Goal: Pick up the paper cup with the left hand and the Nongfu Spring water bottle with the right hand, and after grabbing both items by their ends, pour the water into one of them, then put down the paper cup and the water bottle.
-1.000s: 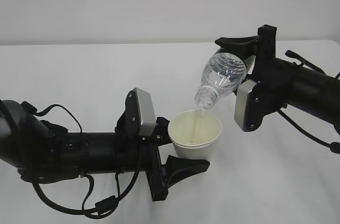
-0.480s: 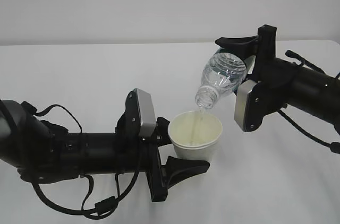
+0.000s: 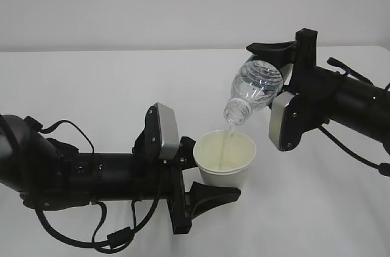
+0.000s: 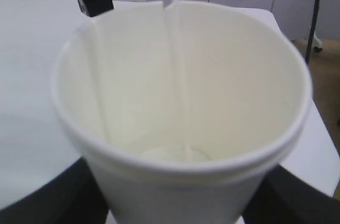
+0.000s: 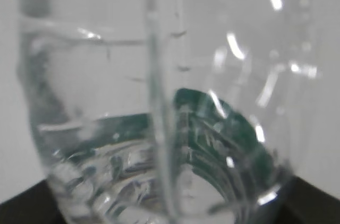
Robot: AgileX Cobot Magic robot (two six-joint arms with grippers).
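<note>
While the Nongfu Spring water bottle (image 3: 253, 89) hangs tipped neck-down from the right hand (image 3: 271, 68), its base sits pinched between those jaws: clear ribbed plastic, no cap, dark green label band showing through the wall in the right wrist view. Water (image 3: 228, 141) leaves the mouth as a thin clear stream and drops into the paper cup (image 3: 223, 159) below and left of the bottle neck. Cup is cream paper, tapered, rolled rim, matte inside; a small pool shows at the bottom in the left wrist view (image 4: 175, 155). Left hand (image 3: 204, 175) has its jaws spread around the cup body, one black finger (image 3: 213, 197) under the near side, the other mostly hidden behind the cup wall; cup is clamped upright between them. Whether the cup base touches the desk (image 3: 91, 86) I cannot tell. Desk is plain white, smooth. Grey plates sit on both wrists, just behind the jaws; black cables loop under the left arm and trail off the right arm. Bottle mouth is above the cup rim, not touching it. Right wrist view is filled by the bottle wall, so those jaws barely show there.
</note>
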